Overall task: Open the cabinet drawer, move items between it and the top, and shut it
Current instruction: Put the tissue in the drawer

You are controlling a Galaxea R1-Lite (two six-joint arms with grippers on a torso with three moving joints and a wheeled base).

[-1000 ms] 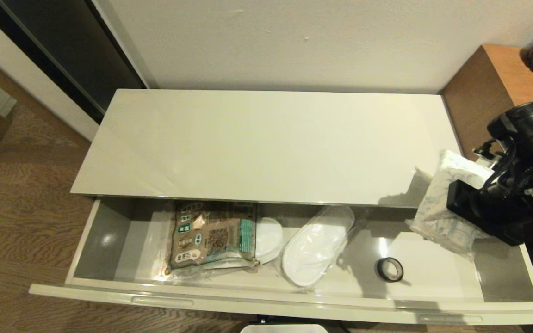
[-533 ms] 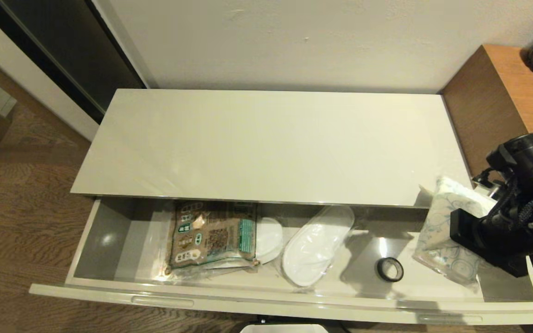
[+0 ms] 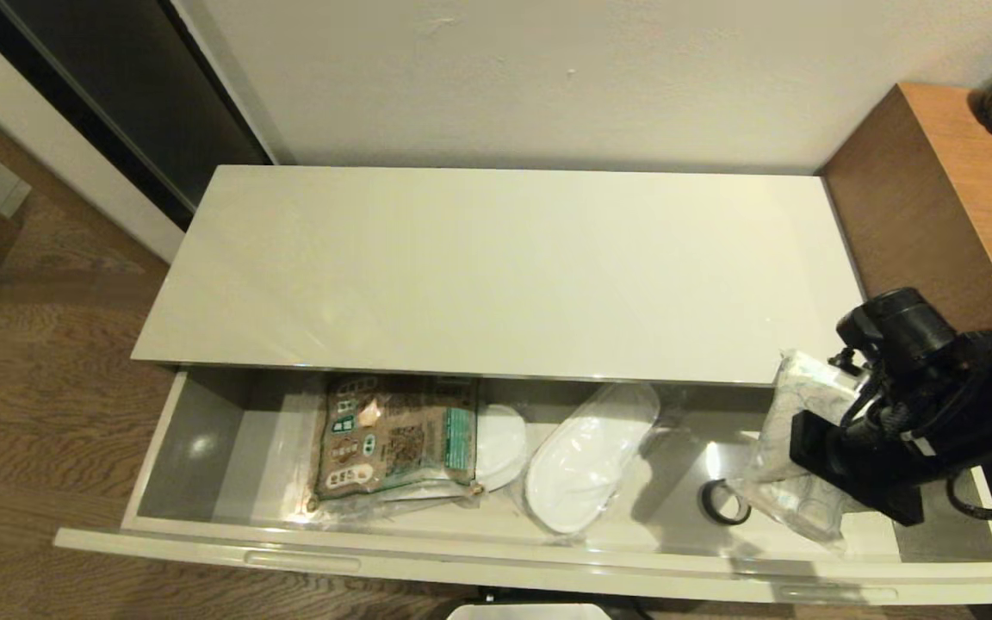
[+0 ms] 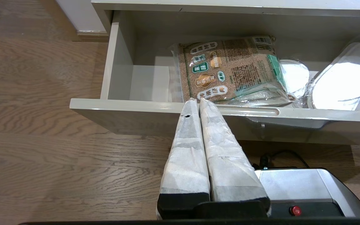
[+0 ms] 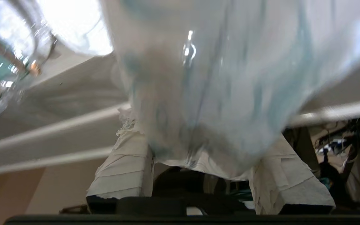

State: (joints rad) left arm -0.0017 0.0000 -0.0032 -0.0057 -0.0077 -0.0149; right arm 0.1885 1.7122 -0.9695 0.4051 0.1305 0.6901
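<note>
Head view: white wall behind, top (image 3: pixel 496 267) bare. Cabinet drawer (image 3: pixel 530 573) open; tissue pack (image 3: pixel 793 448) clamped in right gripper (image 3: pixel 832 465) over right end, black tape ring (image 3: pixel 724 502) touching or just under it. Risk: landing on ring, tilted.

Left wrist: left gripper (image 4: pixel 195 101) jaws pressed together, near drawer front.

Right wrist: jaws grasping pack; thin wrap, possible slip.

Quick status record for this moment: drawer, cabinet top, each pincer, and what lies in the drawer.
drawer: cabinet drawer pulled open
top: the top with nothing on it
right pincer: right pincer shut on tissue pack, held over the drawer's right end
left pincer: left pincer shut, holding nothing, at the drawer's front edge
in drawer: brown-and-green packet, slipper, black tape ring partly behind the pack
</note>
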